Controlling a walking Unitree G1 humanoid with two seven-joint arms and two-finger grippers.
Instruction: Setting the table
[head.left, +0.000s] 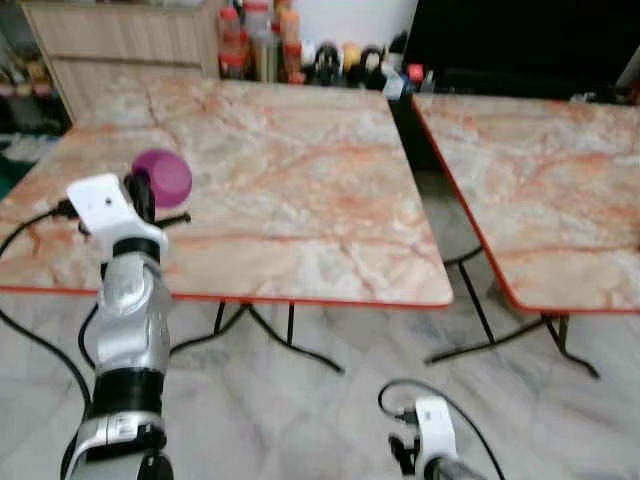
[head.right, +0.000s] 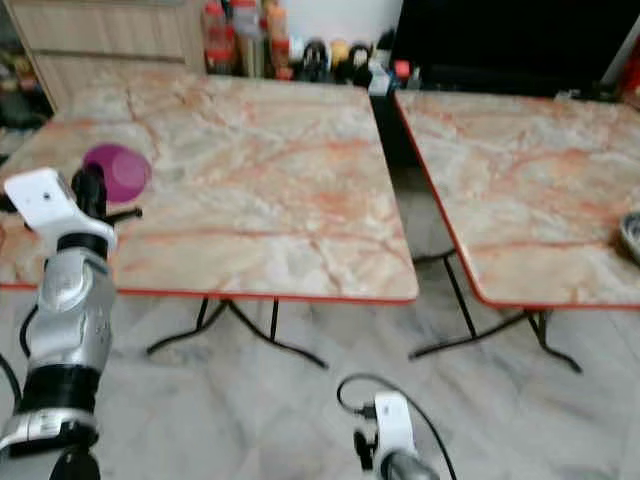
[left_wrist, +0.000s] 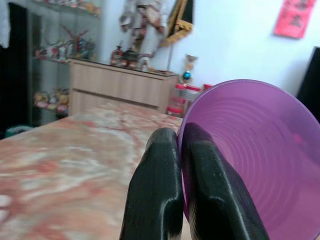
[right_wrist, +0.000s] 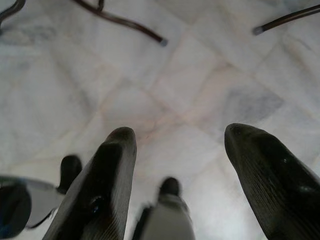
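Note:
My left gripper (head.left: 150, 192) is raised over the near left part of the marble table (head.left: 300, 190) and is shut on the rim of a purple bowl (head.left: 163, 176). In the left wrist view the two black fingers (left_wrist: 165, 195) pinch the edge of the purple bowl (left_wrist: 255, 150), which stands on edge. My right arm (head.left: 432, 440) hangs low over the floor; its gripper (right_wrist: 192, 165) is open, pointing at the pale tiles with nothing between the fingers.
A second marble table (head.left: 540, 190) stands to the right, a narrow gap between the two. Bottles and jars (head.left: 300, 50) line the far edge by a wooden cabinet (head.left: 120, 40). A metal bowl (head.right: 630, 235) sits on the right table's edge. Black table legs (head.left: 290, 345) cross the floor.

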